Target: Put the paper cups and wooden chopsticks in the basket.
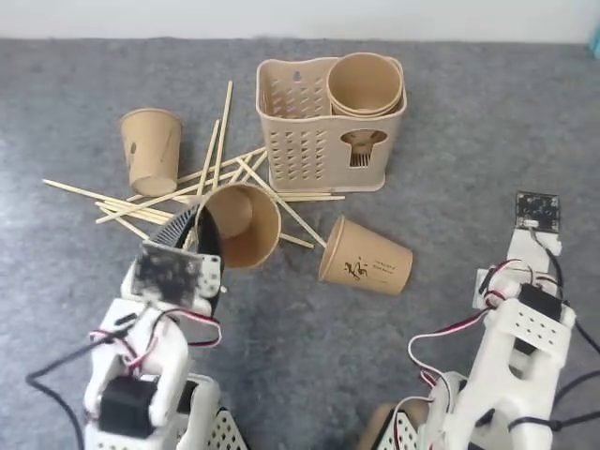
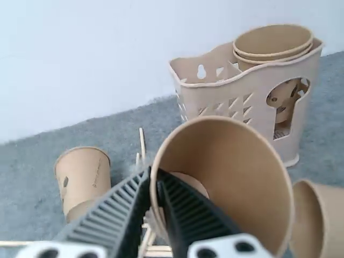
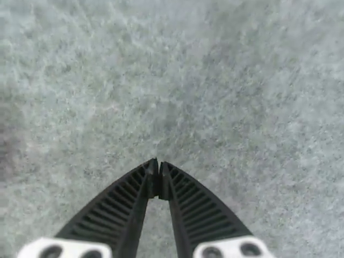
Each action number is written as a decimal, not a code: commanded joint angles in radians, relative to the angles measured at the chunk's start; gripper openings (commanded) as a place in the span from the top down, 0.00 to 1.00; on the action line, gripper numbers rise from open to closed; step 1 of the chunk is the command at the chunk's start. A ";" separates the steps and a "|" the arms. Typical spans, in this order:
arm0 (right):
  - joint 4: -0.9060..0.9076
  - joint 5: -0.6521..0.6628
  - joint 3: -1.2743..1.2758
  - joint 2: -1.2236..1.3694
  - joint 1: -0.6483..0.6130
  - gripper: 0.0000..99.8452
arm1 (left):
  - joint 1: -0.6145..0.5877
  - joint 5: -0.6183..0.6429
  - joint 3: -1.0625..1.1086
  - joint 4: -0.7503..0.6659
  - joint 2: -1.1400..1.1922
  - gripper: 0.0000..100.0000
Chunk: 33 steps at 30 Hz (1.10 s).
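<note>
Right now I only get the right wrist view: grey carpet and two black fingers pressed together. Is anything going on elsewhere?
Observer: Yes. The left gripper is shut on the rim of a cup.
Operator: Where is the basket?
Observer: The basket stands just beyond that cup, with stacked cups in one compartment.
Operator: What's not in it yet?
Observer: A lying cup, another cup farther off, and scattered chopsticks.

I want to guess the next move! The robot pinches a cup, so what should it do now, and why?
Probably lift the held cup toward the basket: the left hand is shut on its rim, and stacked cups already sit inside.
</note>
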 commanded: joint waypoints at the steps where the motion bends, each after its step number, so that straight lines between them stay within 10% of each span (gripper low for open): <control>1: -0.010 0.014 0.017 -0.031 -0.031 0.99 | 0.002 0.094 -0.217 0.017 0.272 0.99; 19: -0.105 0.014 0.081 -0.031 -0.031 0.99 | 0.258 0.517 -1.251 0.077 1.169 0.99; 33: -0.107 0.014 0.083 -0.031 -0.031 0.99 | 0.250 0.549 -1.770 -0.034 1.731 0.99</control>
